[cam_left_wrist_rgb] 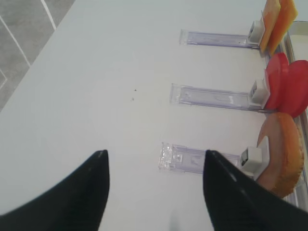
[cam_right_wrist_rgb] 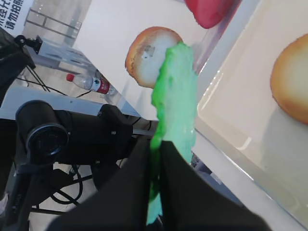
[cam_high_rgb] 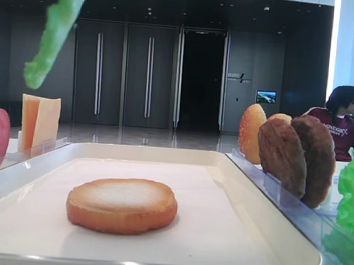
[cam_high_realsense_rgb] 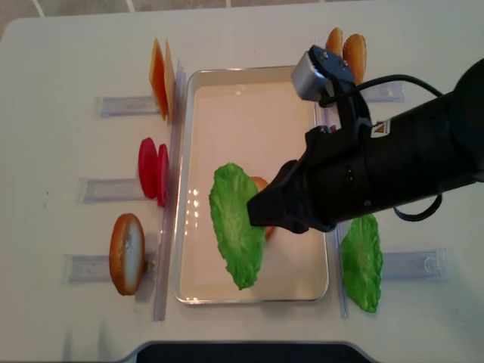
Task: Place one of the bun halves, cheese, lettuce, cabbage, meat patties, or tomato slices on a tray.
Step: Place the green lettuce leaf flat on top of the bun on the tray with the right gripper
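**Lettuce held above tray, right arm**

Right gripper: fingers pinched tight on one lettuce leaf, which hangs over the tray without touching it, covering most of a flat bun half that lies on the lining. In the overhead view the leaf sits near the tray's centre, toward 6 o'clock.

Left gripper: fingers spread wide, nothing between them, out of the overhead view, off the tray's near left corner.

At 9 o'clock outside the tray, near to far: a bun half on edge, tomato slices, cheese.

At 3 o'clock: a second lettuce leaf; beyond it, meat patties, then two bun halves at about 1 o'clock.
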